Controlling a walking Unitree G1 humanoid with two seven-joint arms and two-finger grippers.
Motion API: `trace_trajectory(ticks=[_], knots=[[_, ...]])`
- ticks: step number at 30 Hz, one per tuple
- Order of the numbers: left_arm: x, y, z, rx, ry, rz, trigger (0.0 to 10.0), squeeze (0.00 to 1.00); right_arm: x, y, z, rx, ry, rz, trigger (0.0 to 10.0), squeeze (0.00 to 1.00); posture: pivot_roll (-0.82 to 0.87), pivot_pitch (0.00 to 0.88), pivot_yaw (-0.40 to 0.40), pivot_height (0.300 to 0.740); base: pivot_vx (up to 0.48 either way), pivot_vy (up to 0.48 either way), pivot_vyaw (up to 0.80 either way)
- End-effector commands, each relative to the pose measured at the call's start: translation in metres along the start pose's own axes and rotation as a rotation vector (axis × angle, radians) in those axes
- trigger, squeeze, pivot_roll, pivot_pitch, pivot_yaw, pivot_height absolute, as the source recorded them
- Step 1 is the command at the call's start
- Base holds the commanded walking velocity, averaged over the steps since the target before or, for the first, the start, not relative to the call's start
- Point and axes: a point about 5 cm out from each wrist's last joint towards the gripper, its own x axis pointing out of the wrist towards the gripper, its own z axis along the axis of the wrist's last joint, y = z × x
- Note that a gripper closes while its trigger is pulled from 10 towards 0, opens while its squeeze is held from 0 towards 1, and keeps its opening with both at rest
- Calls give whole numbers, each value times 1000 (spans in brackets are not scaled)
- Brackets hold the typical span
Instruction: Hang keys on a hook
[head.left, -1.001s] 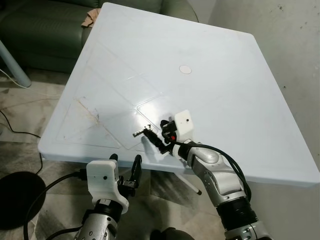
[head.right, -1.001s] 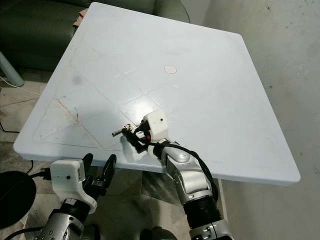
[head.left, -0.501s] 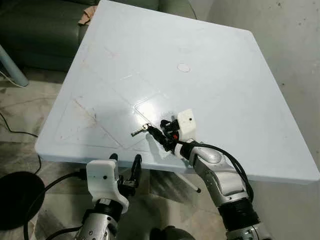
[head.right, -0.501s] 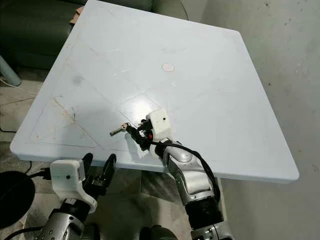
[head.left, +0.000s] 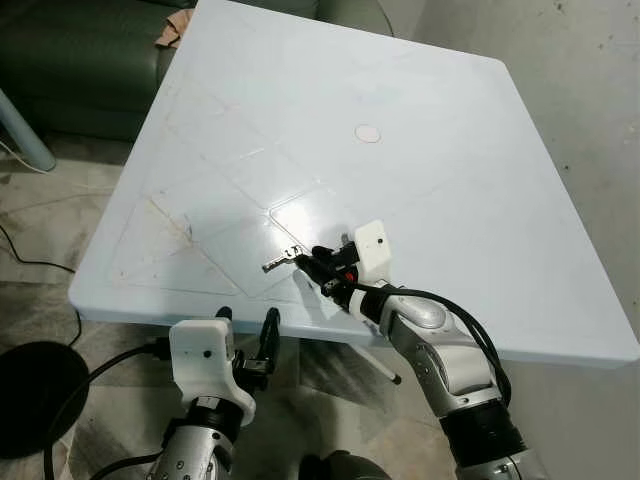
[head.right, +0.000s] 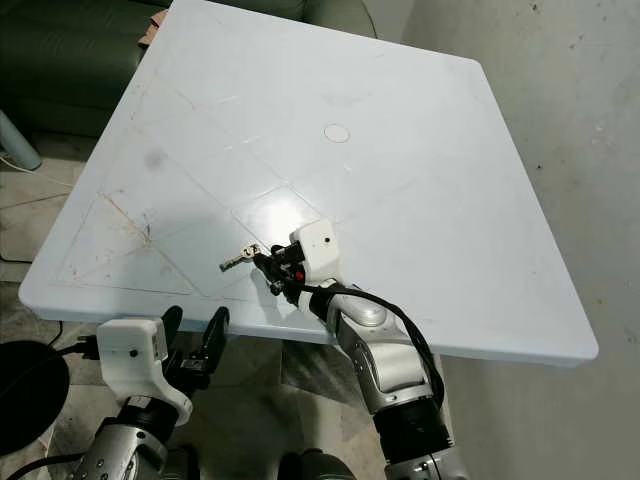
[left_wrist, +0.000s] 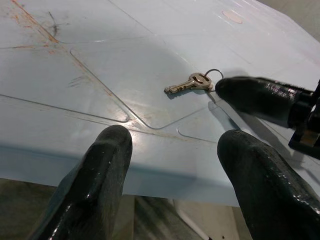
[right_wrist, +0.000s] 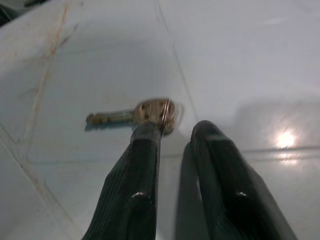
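the key, a small brass-coloured piece with a thin wire ring at its head, lies flat on the pale blue surface, near the front edge. the right pincer rests low on the surface with its fingertips at the head of the key; in the right wrist view its fingers stand slightly parted, one tip touching the ring and the head, nothing yet clamped between them. the left pincer hangs at the front edge of the surface, its fingers spread wide and empty.

handling, as judged: the key is light, rigid and thin, and it lies flush on a smooth, glossy top, so it is likely to skate sideways under a push instead of rising. the flat blade offers little to pinch. the better hold seems to be the head and its ring, which stand a little proud; one finger on each side of the head, closed gently, should lift it, and would leave the ring free for threading on a hook. a hard squeeze could flick it away.
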Motion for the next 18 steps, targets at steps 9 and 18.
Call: trace_trajectory(ticks=[9, 18], knots=[[-1, -2, 3, -21, -4, 0, 10000, 0, 0, 4, 0, 15, 28, 1, 10000, 0, 63, 208, -190, 724, 0, 0, 0], [-1, -3, 3, -23, -7, 1, 10000, 0, 0, 10, 2, 31, 17, 22, 10000, 0, 64, 208, -191, 724, 0, 0, 0]])
